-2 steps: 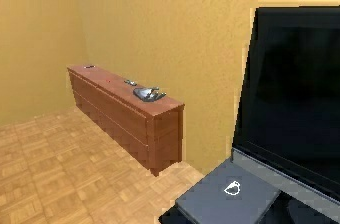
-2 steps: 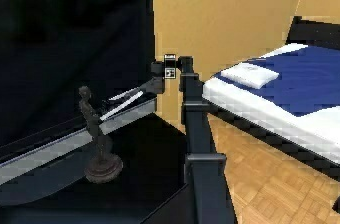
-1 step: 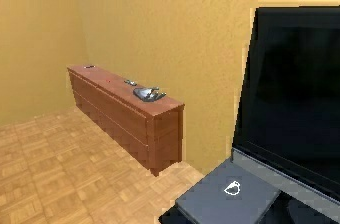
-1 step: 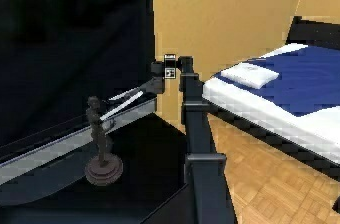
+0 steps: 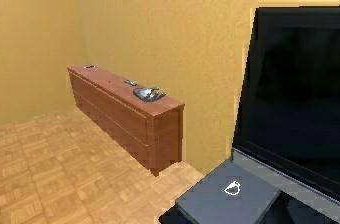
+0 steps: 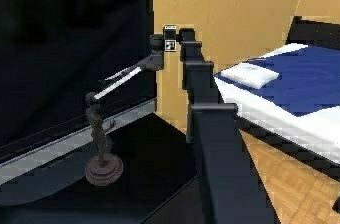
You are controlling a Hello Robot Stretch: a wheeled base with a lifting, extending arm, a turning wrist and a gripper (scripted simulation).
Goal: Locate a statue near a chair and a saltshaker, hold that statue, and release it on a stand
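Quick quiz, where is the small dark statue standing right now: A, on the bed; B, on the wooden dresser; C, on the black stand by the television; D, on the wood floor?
C: the statue stands upright with its round base on the black stand, just in front of the television.

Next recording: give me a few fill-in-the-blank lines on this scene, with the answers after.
The bed has a ____ cover. Its pillow is ____. On the wooden dresser sits a grey ____. The dark statue stands on its round ____.
Missing words: blue; white; bowl; base.
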